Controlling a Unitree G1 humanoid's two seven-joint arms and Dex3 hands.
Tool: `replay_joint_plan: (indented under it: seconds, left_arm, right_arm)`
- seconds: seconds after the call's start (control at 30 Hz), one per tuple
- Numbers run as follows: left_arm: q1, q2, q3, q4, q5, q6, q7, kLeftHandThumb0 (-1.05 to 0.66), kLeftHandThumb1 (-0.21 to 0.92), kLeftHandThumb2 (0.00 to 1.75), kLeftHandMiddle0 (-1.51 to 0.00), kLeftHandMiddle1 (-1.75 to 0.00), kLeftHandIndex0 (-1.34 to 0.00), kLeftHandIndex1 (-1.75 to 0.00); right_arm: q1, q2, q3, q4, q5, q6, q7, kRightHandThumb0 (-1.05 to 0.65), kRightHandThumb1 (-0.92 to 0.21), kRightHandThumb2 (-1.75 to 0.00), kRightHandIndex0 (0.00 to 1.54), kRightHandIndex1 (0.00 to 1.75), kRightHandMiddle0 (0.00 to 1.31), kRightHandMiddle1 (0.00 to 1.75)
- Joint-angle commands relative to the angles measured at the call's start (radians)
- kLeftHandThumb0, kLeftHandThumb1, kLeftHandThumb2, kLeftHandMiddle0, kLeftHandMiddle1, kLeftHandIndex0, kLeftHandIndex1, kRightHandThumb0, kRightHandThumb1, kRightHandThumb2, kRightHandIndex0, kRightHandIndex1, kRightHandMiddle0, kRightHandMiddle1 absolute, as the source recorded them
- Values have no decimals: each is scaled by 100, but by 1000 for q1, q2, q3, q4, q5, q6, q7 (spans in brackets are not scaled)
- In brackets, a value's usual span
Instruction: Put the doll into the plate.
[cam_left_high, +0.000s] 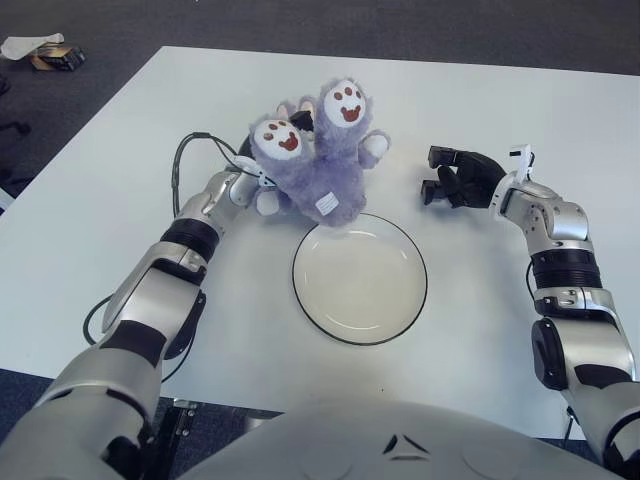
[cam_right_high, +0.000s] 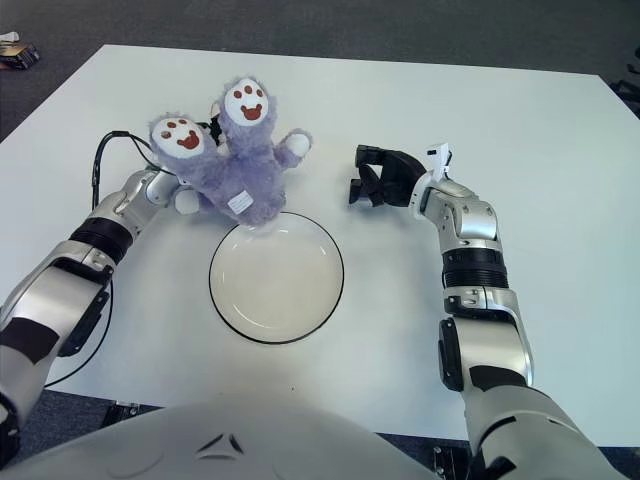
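The purple doll (cam_left_high: 315, 165) stands feet-up, its long axis roughly upright and leaning toward the left hand (cam_left_high: 258, 170), whose fingers grasp it from behind. Its lower end hangs just past the far rim of the plate (cam_left_high: 412, 300), which holds nothing. Fuzzy fur, white soles with red paw prints. The right hand (cam_left_high: 462, 178) hovers beyond, fingers released.

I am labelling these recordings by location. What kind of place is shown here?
Probably an office or lab room used for robot trials: a plain white table stands on dark grey carpet, holding only a purple doll and a plate.
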Motion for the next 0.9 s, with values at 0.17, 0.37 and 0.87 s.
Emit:
replay_joint_plan:
  seconds: [0.17, 0.37, 0.87]
  left_arm:
    - [55, -11, 77, -171, -103, 53, -99, -58, 8, 160, -139, -175, -81, -175]
    - [88, -19, 108, -270, -139, 107, -153, -59, 7, 162, -139, -175, -82, -175]
    - [127, -20, 145, -425, -179, 133, -236, -59, 6, 163, -140, -175, -83, -175]
  right_arm:
    - [2, 29, 14, 135, -44, 12, -81, 0, -12, -153, 82, 166, 50, 175]
    - [-31, 38, 20, 295, -65, -82, -84, 0, -14, -150, 82, 164, 48, 175]
    - [-108, 64, 27, 613, -81, -288, -38, -1, -13, -152, 72, 174, 59, 169]
